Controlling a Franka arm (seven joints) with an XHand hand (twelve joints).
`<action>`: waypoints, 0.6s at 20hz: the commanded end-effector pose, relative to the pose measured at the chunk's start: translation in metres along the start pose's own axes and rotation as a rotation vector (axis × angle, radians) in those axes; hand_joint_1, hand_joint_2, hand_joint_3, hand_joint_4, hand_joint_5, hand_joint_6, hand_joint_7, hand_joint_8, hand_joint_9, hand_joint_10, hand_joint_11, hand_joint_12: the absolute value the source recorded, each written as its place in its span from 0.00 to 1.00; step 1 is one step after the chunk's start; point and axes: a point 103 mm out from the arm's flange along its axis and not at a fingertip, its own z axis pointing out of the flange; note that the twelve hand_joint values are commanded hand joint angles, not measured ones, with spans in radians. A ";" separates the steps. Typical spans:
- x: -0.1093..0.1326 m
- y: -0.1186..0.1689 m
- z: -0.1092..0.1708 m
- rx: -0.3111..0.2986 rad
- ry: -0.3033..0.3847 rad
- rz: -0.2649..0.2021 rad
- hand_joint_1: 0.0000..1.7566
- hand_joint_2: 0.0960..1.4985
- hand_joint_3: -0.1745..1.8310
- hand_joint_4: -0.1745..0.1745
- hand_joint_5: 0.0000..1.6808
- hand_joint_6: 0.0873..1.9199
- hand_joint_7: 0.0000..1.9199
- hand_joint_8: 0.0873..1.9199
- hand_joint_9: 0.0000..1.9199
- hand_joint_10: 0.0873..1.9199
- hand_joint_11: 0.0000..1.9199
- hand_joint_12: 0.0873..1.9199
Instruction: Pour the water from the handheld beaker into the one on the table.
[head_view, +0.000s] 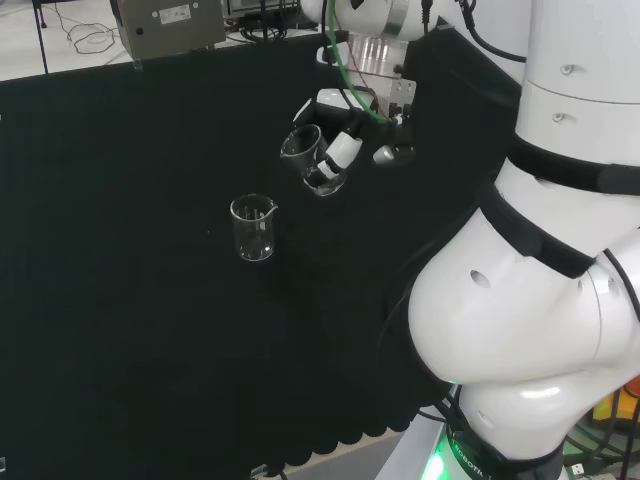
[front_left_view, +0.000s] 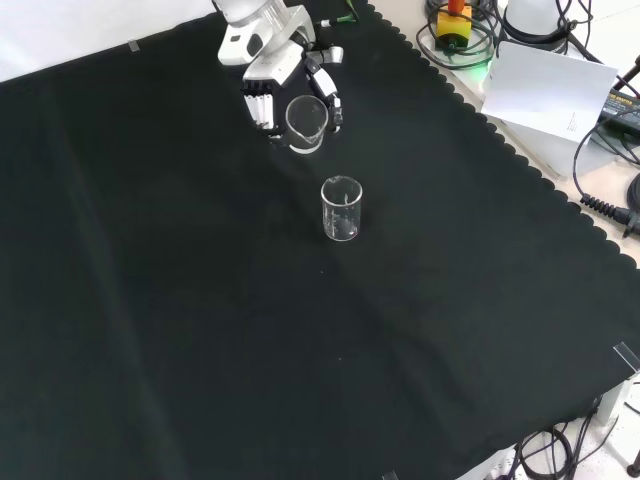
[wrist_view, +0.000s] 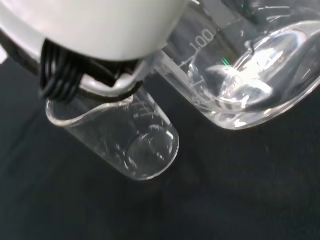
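Head view: hand (head_view: 335, 150), fingers curled round a clear beaker (head_view: 303, 150), held tilted above the black cloth (head_view: 120, 300) with its mouth toward the view's left; contents hard to make out. Second beaker (head_view: 253, 227), upright on the cloth, below and left of the held one, apart from it. White arm links (head_view: 540, 250) at the view's right; grey box (head_view: 168, 25) past the cloth's far edge. Front view: hand (front_left_view: 270, 85) enters from the top, fingers clamped on the tilted beaker (front_left_view: 306, 122); standing beaker (front_left_view: 341, 209) just below it, not touching. Cables (front_left_view: 600, 200) and a white sheet (front_left_view: 545, 90) lie off the cloth at right. Wrist view: held beaker (wrist_view: 250, 70) close and large, water pooled in its lower side, cut off by the frame; table beaker (wrist_view: 120, 140) beside it, whether it holds anything cannot be told; blurred white part of the hand (wrist_view: 100, 25) overlaps both.
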 end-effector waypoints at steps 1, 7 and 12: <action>0.015 0.007 0.009 0.114 -0.055 0.013 0.75 0.27 0.59 0.08 0.71 0.42 0.72 0.37 0.79 0.34 0.63 0.36; 0.023 0.013 0.010 0.191 -0.110 0.027 0.75 0.26 0.59 0.05 0.71 0.42 0.73 0.38 0.79 0.35 0.63 0.36; 0.029 0.013 0.007 0.249 -0.158 0.042 0.75 0.26 0.59 0.04 0.71 0.42 0.73 0.38 0.80 0.35 0.62 0.36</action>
